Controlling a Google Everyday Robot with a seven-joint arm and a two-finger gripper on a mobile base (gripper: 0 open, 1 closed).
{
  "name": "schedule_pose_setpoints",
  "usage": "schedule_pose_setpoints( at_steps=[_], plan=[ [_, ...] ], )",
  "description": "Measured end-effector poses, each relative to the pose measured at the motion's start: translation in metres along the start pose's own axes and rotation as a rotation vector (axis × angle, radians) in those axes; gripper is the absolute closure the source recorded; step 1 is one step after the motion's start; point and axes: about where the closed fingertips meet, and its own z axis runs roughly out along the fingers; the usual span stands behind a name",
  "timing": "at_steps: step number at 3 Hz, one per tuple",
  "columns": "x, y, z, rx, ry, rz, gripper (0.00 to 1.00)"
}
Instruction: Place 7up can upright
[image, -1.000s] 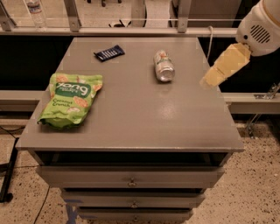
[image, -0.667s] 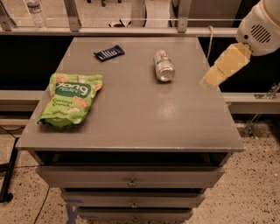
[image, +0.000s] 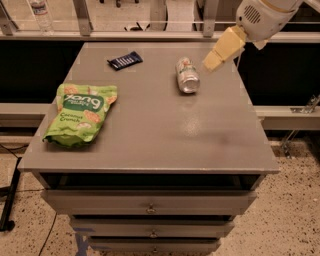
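The 7up can (image: 186, 75) lies on its side on the grey tabletop (image: 160, 125), toward the far right, its shiny end facing the front. My gripper (image: 214, 58), with pale yellow fingers on a white arm, hangs above the table's far right edge, just right of the can and apart from it. It holds nothing that I can see.
A green snack bag (image: 80, 114) lies flat at the left of the table. A small dark blue packet (image: 125, 60) lies at the far middle. Drawers sit below the tabletop's front edge. A railing runs behind the table.
My gripper has moved left and toward the far side, from beyond the table's right edge to a spot close beside the can. The can, bag and packet lie where they were.
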Motion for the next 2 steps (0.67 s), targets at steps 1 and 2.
schedule_pose_setpoints(
  at_steps=[1, 2],
  plan=[
    [-0.039, -0.011, 0.019, 0.0, 0.013, 0.123, 0.0],
    [-0.073, -0.01, 0.033, 0.048, 0.002, 0.239, 0.0]
  ],
)
